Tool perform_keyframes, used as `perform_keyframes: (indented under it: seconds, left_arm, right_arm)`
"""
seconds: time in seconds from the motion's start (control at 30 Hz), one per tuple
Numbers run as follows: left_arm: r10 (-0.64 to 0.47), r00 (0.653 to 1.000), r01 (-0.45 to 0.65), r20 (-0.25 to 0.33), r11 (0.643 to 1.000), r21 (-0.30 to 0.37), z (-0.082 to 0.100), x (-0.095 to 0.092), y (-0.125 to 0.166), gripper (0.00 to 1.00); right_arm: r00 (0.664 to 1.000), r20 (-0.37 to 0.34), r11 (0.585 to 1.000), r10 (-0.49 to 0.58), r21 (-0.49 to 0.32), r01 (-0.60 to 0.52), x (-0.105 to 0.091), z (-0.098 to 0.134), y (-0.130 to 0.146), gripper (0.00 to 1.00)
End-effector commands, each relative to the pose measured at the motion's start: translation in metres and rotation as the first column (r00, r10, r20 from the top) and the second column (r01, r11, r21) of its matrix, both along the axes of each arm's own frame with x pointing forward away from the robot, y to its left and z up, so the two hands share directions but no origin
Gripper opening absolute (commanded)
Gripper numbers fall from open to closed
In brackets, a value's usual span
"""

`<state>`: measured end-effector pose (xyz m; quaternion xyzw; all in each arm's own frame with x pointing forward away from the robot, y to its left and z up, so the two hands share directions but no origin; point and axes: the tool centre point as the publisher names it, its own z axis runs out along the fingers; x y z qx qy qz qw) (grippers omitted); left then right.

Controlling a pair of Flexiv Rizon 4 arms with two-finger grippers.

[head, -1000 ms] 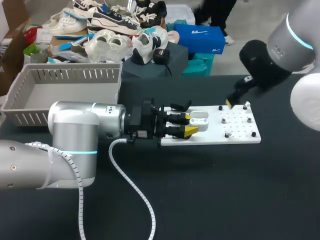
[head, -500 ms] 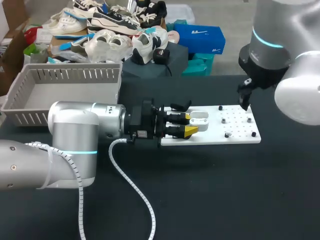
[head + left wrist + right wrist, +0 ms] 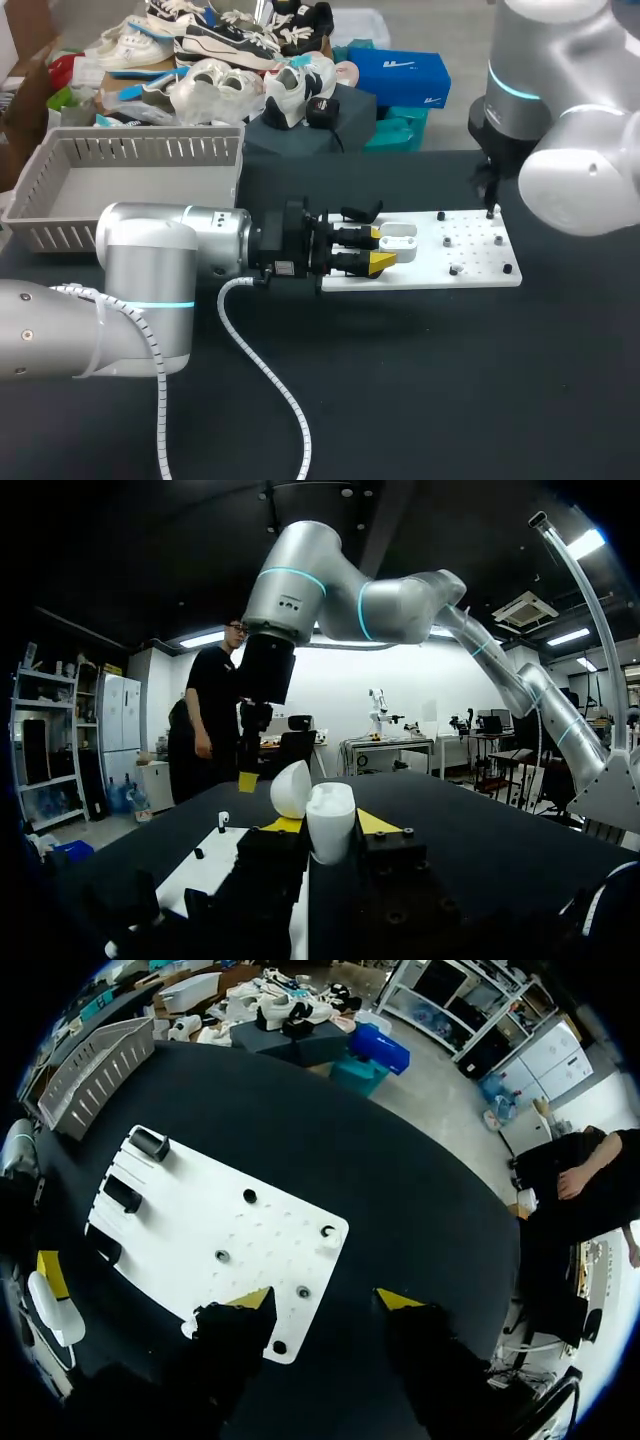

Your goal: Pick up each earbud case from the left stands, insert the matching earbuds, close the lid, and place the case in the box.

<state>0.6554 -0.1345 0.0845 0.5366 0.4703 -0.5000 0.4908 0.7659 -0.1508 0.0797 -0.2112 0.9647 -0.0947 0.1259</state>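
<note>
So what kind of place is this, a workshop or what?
Most likely a robotics lab bench: a left arm and right arm share a black table, a white peg board holds small stands, and the left tool grips an open earbud case.

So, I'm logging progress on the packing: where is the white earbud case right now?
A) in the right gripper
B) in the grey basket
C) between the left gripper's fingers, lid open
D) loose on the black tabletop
C: the left wrist view shows the earbud case upright between the yellow tips of the left gripper, its lid swung open; the right gripper is empty.
</note>
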Motion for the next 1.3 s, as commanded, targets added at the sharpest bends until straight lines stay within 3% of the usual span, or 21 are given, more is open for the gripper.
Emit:
perform_keyframes:
  seconds: [0.03,0.13,0.2,0.27,0.53,0.9,1.3]
  left_arm:
    - [0.003,1.000,-0.003,0.001,1.000,-0.001,-0.001,0.000,-0.001,0.00]
    - [0.003,1.000,-0.003,0.001,1.000,-0.001,-0.001,0.000,-0.001,0.00]
    - [0.003,1.000,-0.003,0.001,1.000,-0.001,-0.001,0.000,-0.001,0.00]
    - [0.003,1.000,-0.003,0.001,1.000,-0.001,-0.001,0.000,-0.001,0.00]
    - [0.003,1.000,-0.003,0.001,1.000,-0.001,-0.001,0.000,-0.001,0.00]
    - [0.003,1.000,-0.003,0.001,1.000,-0.001,-0.001,0.000,-0.001,0.00]
    - [0.003,1.000,-0.003,0.001,1.000,-0.001,-0.001,0.000,-0.001,0.00]
  right_arm:
    - [0.999,-0.042,1.000,-0.005,-0.020,0.004,0.019,-0.014,0.007,0.56]
    - [0.999,-0.052,1.000,-0.001,-0.022,0.000,0.024,-0.021,0.008,0.58]
    - [0.998,-0.058,1.000,0.000,-0.022,-0.002,0.026,-0.026,0.009,0.69]
    - [0.998,-0.064,1.000,0.000,-0.021,-0.002,0.028,-0.030,0.008,0.72]
    - [0.997,-0.078,1.000,-0.012,-0.014,0.011,0.034,-0.044,0.002,0.68]
    - [0.995,-0.094,1.000,-0.025,-0.009,0.024,0.036,-0.052,-0.003,0.47]
    - [0.994,-0.103,1.000,-0.021,-0.011,0.020,0.038,-0.053,-0.003,0.42]
